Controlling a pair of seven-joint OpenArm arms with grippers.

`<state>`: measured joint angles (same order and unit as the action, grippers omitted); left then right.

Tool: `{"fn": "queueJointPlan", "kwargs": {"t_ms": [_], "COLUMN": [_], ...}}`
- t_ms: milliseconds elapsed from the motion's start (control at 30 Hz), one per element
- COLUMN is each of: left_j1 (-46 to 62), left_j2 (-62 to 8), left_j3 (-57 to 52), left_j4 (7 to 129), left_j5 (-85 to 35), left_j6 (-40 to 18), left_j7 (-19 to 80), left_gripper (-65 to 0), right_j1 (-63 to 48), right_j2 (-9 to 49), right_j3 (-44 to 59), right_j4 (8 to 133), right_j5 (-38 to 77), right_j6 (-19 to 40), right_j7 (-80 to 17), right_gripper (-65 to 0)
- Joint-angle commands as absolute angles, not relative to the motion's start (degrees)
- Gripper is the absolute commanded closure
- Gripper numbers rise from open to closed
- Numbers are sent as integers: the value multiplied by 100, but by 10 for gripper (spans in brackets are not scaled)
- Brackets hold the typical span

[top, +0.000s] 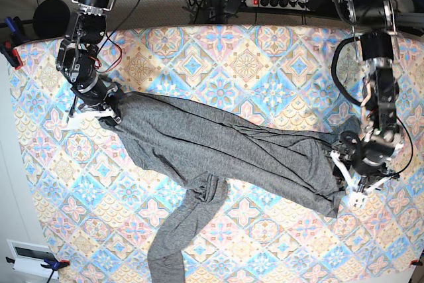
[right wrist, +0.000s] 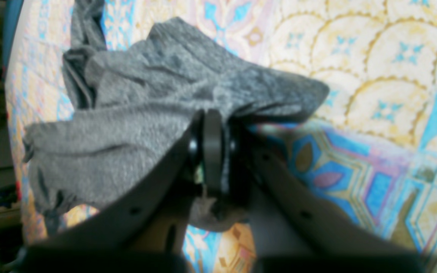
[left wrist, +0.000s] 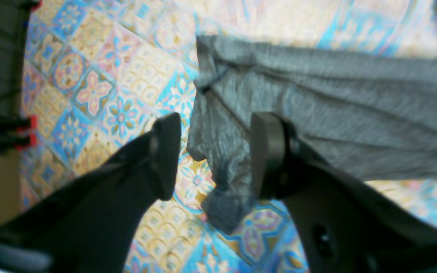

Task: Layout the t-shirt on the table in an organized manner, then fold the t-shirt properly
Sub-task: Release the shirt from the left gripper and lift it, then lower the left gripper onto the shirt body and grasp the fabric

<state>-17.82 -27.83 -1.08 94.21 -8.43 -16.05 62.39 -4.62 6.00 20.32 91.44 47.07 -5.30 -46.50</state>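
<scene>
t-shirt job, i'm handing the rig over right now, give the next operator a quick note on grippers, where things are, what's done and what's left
Right gripper: shut on a bunched edge of the t-shirt.
Left gripper: open, with nothing between its fingers, in the air above the shirt's end.
Shirt: stretched diagonally across the table between the two arms, body wrinkled, one long sleeve trailing toward the near edge.
Done: shirt roughly spread out.
Left: flatten and square the body, lay out the sleeves, then every fold.
</scene>
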Motion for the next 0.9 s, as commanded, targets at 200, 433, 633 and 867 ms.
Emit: {"fn": "queueJointPlan", "kwargs": {"t_ms": [200,433,633,867], "left_j1": [-2114,-2018,-2018,-2141], "left_j2": [-3345,-3846,-3846,-3811], "left_j3": [1165,1842,1842,2193], "left_j4": [8514,8127,7741,7732], "left_j5": [-787,-796,-796,-769], "left_j6": [-1613,-1631,-2325,-2448], "left_j7": [6149,5833,5833,5842], "left_gripper": [-323,-329,-329,-329], "right_j1": [-374,-374,-391,-391], "right_j2": [664,664,664,664], "right_j3": [2044,2044,2044,2044], "right_j4": [9244,9235,9235,9235], "right_j5": [4804,4804,4804,4804], "right_j6": [-479,-479,-479,-479], "right_j7": [-4558,-4558,-4558,-4558], "right_gripper": [0,0,0,0]}}
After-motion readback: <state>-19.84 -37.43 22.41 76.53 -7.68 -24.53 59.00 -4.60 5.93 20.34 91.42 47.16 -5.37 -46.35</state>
